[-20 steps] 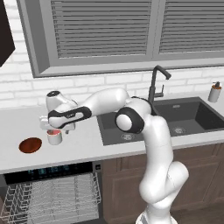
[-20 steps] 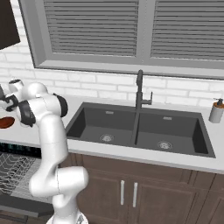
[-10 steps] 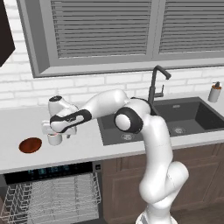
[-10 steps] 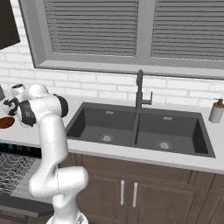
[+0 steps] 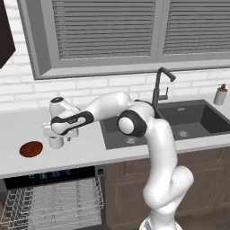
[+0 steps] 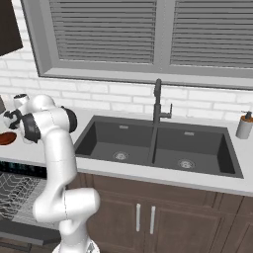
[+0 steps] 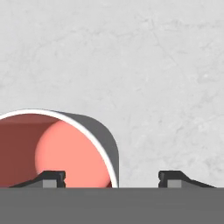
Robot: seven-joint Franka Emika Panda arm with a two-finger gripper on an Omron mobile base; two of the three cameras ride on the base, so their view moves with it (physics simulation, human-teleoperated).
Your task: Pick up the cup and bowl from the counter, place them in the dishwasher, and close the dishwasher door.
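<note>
The step in hand is the grasp of the cup, the first item to be loaded; the bowl and the door closing come after.

Nearest the base, the dishwasher [image 5: 54,204] stands open under the counter [image 5: 90,150], with its grey wire rack [image 5: 49,207] drawn out and its black control strip just below the counter edge.

On the counter above the rack, the gripper [image 7: 112,179] is lowered over the cup [image 5: 55,142]. In the hand view one fingertip sits inside the cup's red interior and the other stands outside the grey-white wall, on bare counter, so the wall and white rim [image 7: 98,140] lie between the two tips. The jaws stand apart, with a clear gap between the outer tip and the wall (no grip is made yet). The cup rests upright on the counter, offset toward the inner fingertip rather than centred between the tips.

The bowl [image 5: 31,148] lies on the counter to the left of the cup in the left base view, apart from it, untouched.

Farther right are the dark double sink [image 5: 166,126] and its faucet [image 5: 160,85]; a soap dispenser [image 5: 219,95] stands at the far end.

The next move likely calls for closing the fingers on the cup wall until both pads bear on it, then a straight lift before swinging toward the rack. A pinch on one wall could let the cup tilt, so the lift should be slow.
</note>
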